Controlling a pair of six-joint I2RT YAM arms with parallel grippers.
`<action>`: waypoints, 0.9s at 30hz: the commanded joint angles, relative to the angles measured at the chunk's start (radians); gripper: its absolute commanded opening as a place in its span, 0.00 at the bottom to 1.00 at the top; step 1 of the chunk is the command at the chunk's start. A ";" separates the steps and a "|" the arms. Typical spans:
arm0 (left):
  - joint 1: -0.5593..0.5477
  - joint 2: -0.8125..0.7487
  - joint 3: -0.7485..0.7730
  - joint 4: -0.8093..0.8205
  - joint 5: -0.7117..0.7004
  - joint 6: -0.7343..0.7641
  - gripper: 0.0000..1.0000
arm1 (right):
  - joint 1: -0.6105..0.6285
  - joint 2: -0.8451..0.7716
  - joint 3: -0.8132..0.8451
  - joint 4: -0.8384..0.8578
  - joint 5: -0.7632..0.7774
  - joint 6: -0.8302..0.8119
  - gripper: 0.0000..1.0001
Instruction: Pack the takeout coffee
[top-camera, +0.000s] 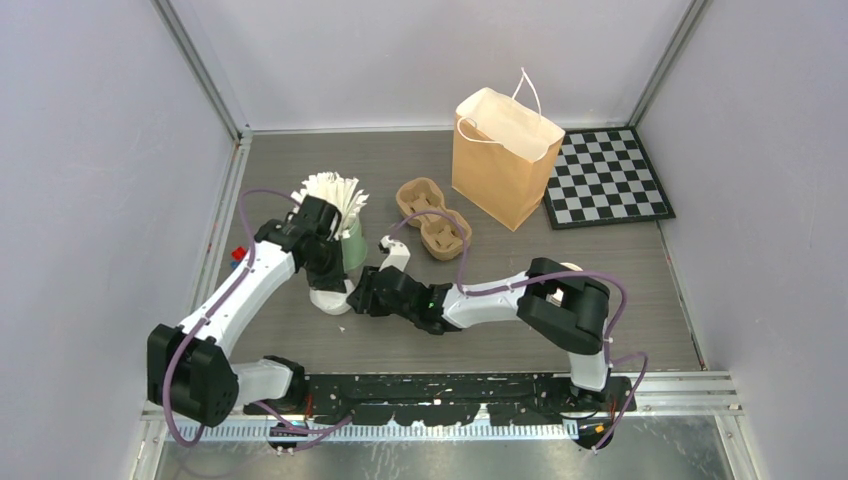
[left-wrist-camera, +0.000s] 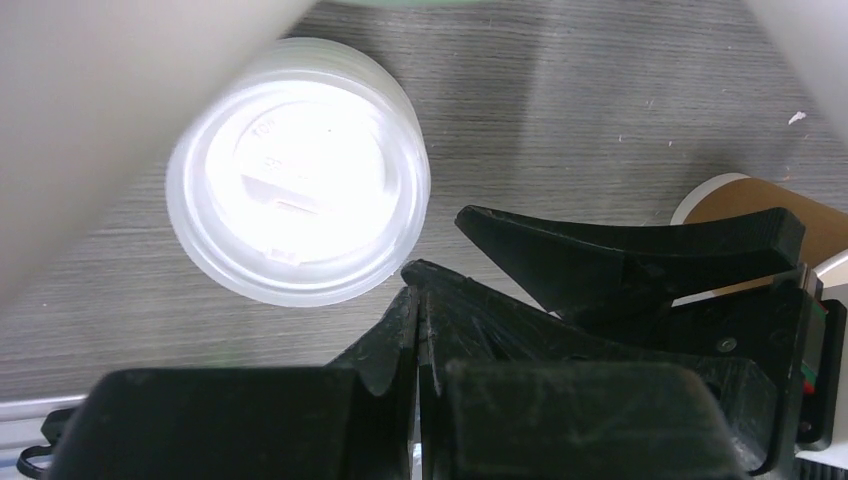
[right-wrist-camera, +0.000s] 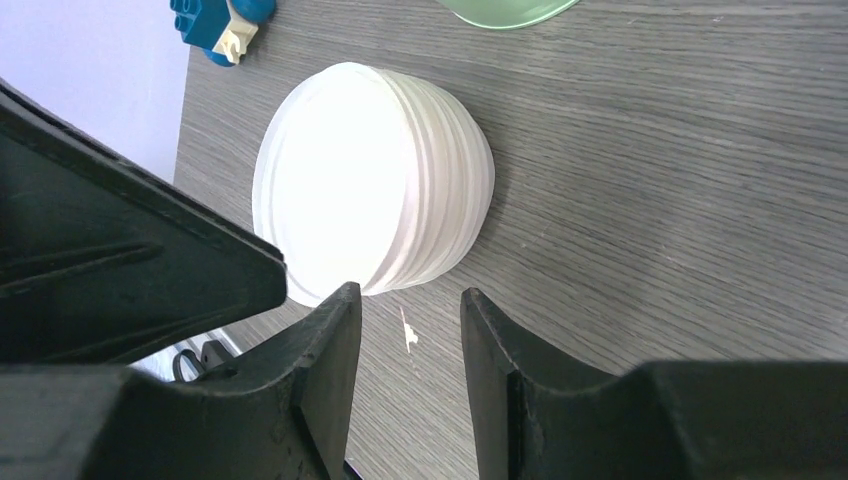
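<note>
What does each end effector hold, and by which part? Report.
Nothing. The left end effector is shut, empty, beside the stack of white lids; the right end effector is open, empty.

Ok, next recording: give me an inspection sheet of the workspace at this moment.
Surface: grey wood-grain table, a few white flecks.
Job's things: brown paper cup, mostly hidden behind a black finger, lidded or not cannot tell; brown paper bag upright, open; stack of white lids by both grippers; pulp cup carrier.
Clutter: green cup holding white sticks; checkerboard; blue toy block.
Grippers: left gripper shut, holding nothing; right gripper open, empty.
Cables: purple cables looping along both arms.
Surroundings: lavender walls, metal frame.
</note>
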 joint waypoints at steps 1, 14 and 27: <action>0.004 -0.040 0.055 -0.047 -0.020 0.023 0.00 | 0.002 -0.085 -0.021 0.032 0.030 -0.012 0.46; 0.003 -0.048 0.022 -0.057 -0.140 0.000 0.22 | 0.002 -0.265 -0.137 0.024 0.114 -0.049 0.46; 0.060 -0.326 -0.044 -0.199 -0.375 -0.566 0.54 | 0.005 -0.369 -0.180 -0.017 0.152 -0.072 0.46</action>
